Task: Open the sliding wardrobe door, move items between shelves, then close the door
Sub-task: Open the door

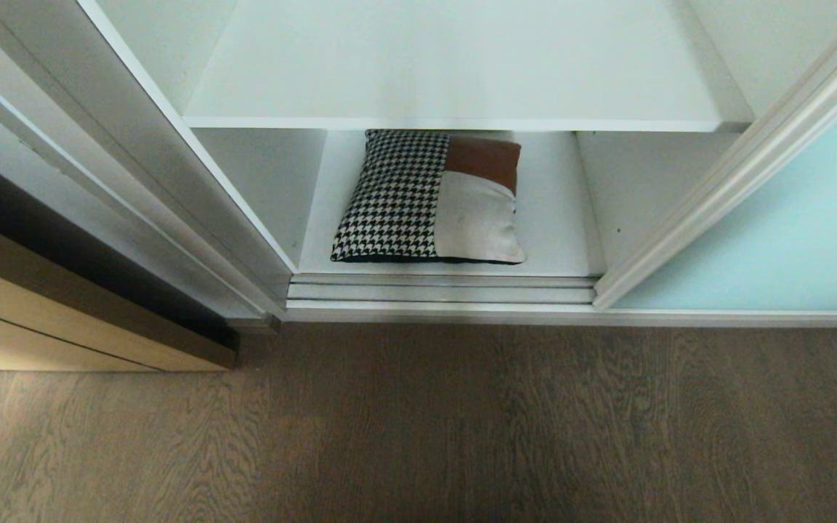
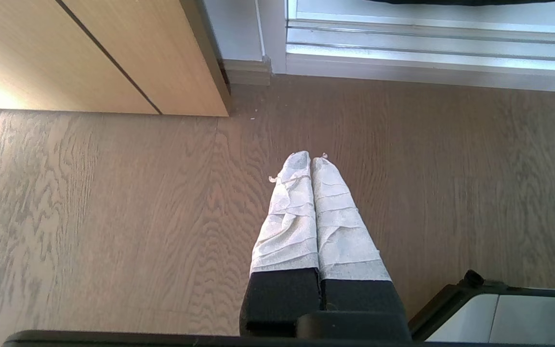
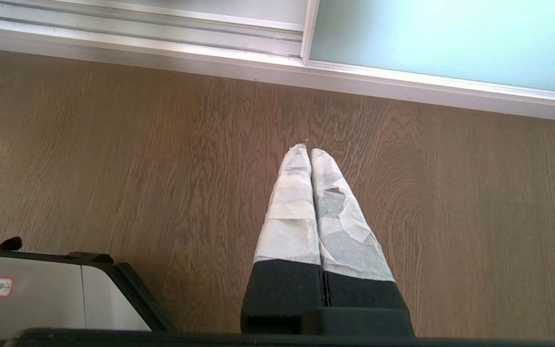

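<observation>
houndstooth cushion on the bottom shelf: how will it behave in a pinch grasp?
The cushion looks soft: its grey panel is creased, so it will probably sag and deform, not stay flat. Likely light for its size. Lying flat on the lower shelf, it should slide rather than roll or tip.

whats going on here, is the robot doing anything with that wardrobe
Nothing is being handled right now. The sliding wardrobe door stands open to the right, and the houndstooth cushion lies on the bottom shelf under an upper shelf. The left gripper and right gripper both hang shut and empty over the wood floor.
</observation>
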`<state>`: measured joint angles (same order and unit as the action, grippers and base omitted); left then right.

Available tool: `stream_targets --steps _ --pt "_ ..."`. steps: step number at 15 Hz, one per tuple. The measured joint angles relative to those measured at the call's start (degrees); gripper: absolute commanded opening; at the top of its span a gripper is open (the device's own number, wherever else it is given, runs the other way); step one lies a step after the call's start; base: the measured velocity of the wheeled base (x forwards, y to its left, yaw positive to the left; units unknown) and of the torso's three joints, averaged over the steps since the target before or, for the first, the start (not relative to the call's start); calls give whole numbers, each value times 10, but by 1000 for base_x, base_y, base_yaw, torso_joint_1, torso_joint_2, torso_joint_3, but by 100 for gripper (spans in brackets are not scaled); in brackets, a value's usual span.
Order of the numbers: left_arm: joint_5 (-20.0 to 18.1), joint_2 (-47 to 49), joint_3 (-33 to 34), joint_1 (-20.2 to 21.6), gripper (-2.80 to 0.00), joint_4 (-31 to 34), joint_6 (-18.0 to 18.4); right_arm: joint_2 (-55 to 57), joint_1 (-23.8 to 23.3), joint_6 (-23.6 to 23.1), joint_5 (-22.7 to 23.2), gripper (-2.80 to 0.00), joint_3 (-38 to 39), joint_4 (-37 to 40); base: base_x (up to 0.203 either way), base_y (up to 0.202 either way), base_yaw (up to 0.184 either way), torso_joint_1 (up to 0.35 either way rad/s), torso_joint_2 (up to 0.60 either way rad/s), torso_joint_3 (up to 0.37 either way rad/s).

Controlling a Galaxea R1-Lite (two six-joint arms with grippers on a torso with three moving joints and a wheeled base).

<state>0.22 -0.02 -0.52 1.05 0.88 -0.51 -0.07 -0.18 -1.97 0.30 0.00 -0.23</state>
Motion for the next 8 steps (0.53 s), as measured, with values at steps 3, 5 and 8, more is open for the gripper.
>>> stream_targets --steps 3,5,8 --pt "0 0 0 0 -280 0 0 0 0 0 0 -280 0 0 0 0 0 0 0 0" --pt "0 0 0 0 -280 0 0 0 0 0 0 -280 0 0 0 0 0 0 0 0" --pt "0 0 0 0 -280 0 0 0 0 0 0 -280 0 0 47 0 0 1 0 2"
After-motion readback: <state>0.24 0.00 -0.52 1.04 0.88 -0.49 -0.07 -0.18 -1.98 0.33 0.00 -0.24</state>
